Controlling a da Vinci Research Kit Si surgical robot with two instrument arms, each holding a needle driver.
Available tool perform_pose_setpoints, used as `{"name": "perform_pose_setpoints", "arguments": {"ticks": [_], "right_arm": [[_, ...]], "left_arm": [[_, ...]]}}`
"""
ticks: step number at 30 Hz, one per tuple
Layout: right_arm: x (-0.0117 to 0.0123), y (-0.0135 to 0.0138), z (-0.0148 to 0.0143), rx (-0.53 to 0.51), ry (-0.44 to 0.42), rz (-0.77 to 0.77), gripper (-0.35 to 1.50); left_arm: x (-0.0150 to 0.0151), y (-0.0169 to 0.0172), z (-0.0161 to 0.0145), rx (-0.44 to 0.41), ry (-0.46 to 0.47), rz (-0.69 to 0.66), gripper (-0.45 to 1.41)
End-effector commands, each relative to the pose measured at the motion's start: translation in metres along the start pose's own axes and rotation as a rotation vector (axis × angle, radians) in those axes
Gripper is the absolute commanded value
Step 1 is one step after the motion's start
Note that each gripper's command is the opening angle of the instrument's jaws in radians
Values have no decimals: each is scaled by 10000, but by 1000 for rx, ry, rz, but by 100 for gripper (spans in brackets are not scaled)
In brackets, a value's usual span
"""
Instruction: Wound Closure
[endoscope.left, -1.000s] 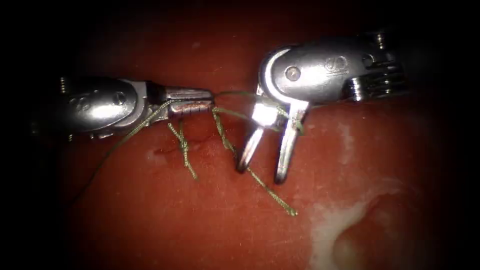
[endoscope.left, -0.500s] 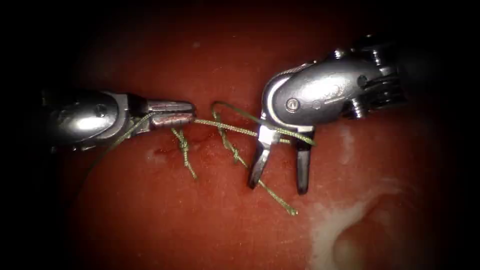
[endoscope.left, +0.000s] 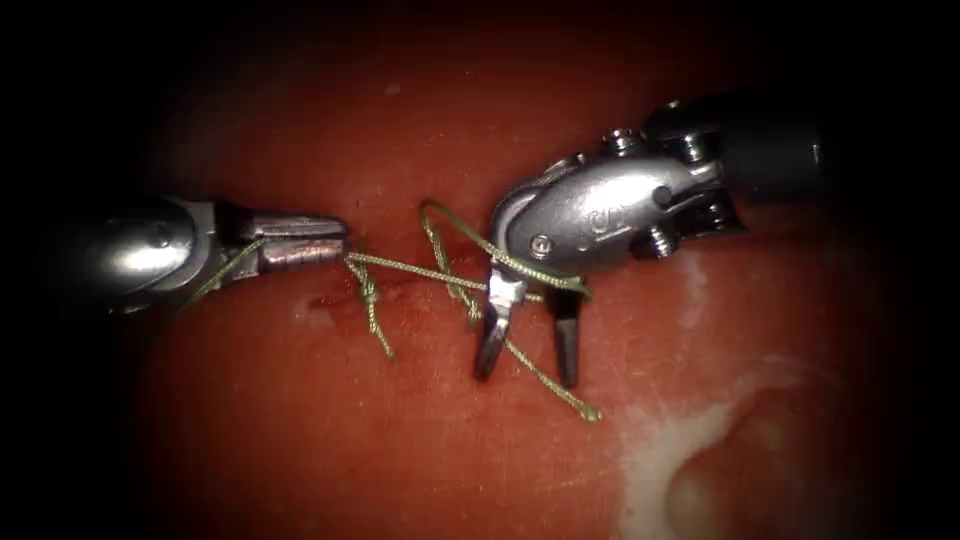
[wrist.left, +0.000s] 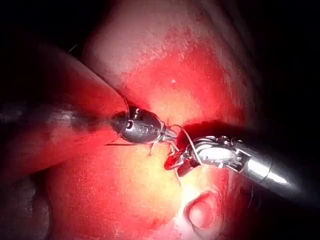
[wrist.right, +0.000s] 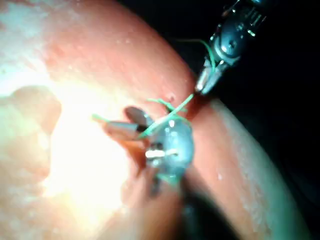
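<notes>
Gripping the limp, braided thread (endoscope.left: 420, 266) near the cut, the left hand (endoscope.left: 335, 237) is staying clamped while the right hand (endoscope.left: 525, 365) is hanging wide, thread draped across it, holding nothing.

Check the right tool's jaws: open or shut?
Open. In the endoscope view the right tool has its two jaws spread over the tissue, the thread looped around it, not gripped.

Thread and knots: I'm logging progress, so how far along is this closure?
Done: one knotted stitch with cut ends sits on the tissue. In hand: the left tool grips the thread, looped around the open right tool, which holds nothing. Left: this second knot looks loose.
</notes>
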Motion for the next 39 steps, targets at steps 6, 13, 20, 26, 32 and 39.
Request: {"name": "perform_pose_setpoints", "arguments": {"ticks": [6,13,20,26,32,39], "right_arm": [[-8,9,14,43,-15,-35,-35],[-11,14,13,68,-21,-22,-35],[-13,15,8,14,22,28,-35],[-8,22,-17,-84,97,98,-35],[-21,32,-53,-159,118,151,-35],[-40,37,-62,-204,126,195,-35]], "left_arm": [[-9,12,-2,-4,-6,-11,-35],[-9,35,-15,-9,-15,-10,-35],[-16,65,-24,-16,-36,-7,-35],[-37,121,-16,-62,-69,-27,-35],[-29,173,-14,-102,-81,-28,-35],[-11,246,-8,-161,-79,-33,-35]]}}
